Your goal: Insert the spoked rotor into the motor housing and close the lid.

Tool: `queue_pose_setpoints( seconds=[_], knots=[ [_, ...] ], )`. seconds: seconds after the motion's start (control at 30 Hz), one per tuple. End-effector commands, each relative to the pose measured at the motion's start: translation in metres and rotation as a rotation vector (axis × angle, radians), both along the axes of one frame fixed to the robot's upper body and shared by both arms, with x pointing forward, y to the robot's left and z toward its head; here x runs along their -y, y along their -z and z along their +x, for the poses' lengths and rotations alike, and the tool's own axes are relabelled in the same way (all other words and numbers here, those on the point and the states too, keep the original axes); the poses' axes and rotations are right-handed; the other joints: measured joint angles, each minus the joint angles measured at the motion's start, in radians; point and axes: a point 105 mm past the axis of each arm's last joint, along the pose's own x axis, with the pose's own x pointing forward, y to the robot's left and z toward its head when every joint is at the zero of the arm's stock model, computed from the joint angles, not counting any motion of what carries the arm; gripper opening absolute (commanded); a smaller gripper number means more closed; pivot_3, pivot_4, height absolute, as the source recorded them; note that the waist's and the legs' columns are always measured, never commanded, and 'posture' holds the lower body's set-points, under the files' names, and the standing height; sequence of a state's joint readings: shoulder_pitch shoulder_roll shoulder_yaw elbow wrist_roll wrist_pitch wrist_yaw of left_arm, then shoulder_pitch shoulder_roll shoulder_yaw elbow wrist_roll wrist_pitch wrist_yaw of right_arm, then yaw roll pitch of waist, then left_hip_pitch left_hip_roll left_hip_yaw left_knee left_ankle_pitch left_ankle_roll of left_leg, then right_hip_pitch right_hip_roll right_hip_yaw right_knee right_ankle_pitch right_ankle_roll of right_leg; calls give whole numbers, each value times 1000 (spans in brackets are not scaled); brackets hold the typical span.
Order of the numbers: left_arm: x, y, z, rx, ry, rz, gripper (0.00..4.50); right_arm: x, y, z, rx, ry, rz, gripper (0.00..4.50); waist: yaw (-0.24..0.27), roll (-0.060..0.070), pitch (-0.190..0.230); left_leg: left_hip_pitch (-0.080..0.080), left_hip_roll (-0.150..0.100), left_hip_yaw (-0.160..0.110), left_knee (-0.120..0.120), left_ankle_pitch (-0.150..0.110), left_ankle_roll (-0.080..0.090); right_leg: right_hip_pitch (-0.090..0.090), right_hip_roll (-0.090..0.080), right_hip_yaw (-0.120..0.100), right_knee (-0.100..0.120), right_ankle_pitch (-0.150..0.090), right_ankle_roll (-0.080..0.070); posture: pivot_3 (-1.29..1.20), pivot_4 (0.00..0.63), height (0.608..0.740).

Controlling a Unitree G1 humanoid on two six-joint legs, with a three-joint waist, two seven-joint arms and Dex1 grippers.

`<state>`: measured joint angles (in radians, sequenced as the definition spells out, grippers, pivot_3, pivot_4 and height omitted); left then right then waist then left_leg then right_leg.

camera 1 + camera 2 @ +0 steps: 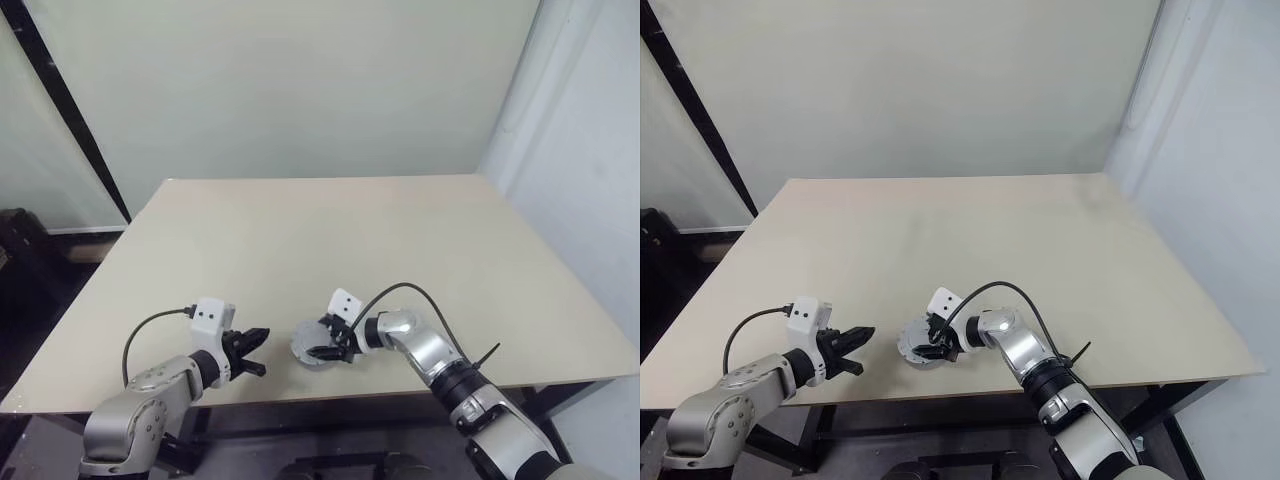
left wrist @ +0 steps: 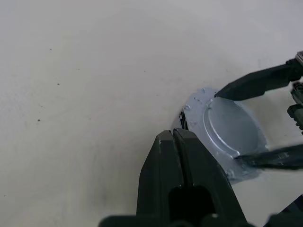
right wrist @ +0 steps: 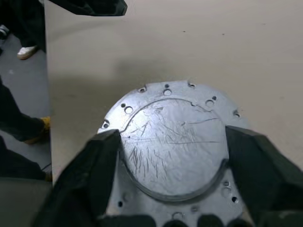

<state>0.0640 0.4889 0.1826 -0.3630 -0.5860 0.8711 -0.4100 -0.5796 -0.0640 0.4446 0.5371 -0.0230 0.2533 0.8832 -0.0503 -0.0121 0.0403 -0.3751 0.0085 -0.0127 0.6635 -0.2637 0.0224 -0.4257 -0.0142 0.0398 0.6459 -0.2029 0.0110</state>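
A round silver lid [image 1: 302,346], with small holes round its flange and a scratched raised centre [image 3: 165,101], lies flat near the table's front edge. My right gripper [image 1: 318,340] reaches over it from the right and is open. Its fingers [image 2: 255,82] stand on either side of the raised centre, and I cannot tell whether they press on it. A dark sliver [image 2: 182,118] shows under the lid's edge. The motor housing and the spoked rotor are hidden. My left gripper [image 1: 258,350] is shut and empty, a short way left of the lid, pointing at it.
The beige table [image 1: 330,240] stretches far behind the lid, and its front edge runs just below both grippers. A person's shoes [image 3: 26,49] show on the floor beyond the table's edge. A black post [image 1: 75,120] leans at the back left.
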Motion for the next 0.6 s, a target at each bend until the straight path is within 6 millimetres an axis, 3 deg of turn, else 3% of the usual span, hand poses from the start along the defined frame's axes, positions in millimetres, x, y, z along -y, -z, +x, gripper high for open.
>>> queue_pose_setpoints(
  seconds=[0.03, 0.6],
  knots=[
    [-1, -12, 6, 50, 9, 18, 0, -5, -13, 4, 34, -20, 4, 3237, 0, 0, 0, 0, 0, 0, 0, 0, 0, 0, 0, 0, 0, 0, 0, 0, 0, 740],
    [4, -8, 7, 45, 38, 25, 0, -2, -2, 1, -4, -36, -222, 3237, 0, 0, 0, 1, 0, 0, 0, 0, 0, 1, 0, 0, 1, 0, 0, 0, 0, 740]
  ],
)
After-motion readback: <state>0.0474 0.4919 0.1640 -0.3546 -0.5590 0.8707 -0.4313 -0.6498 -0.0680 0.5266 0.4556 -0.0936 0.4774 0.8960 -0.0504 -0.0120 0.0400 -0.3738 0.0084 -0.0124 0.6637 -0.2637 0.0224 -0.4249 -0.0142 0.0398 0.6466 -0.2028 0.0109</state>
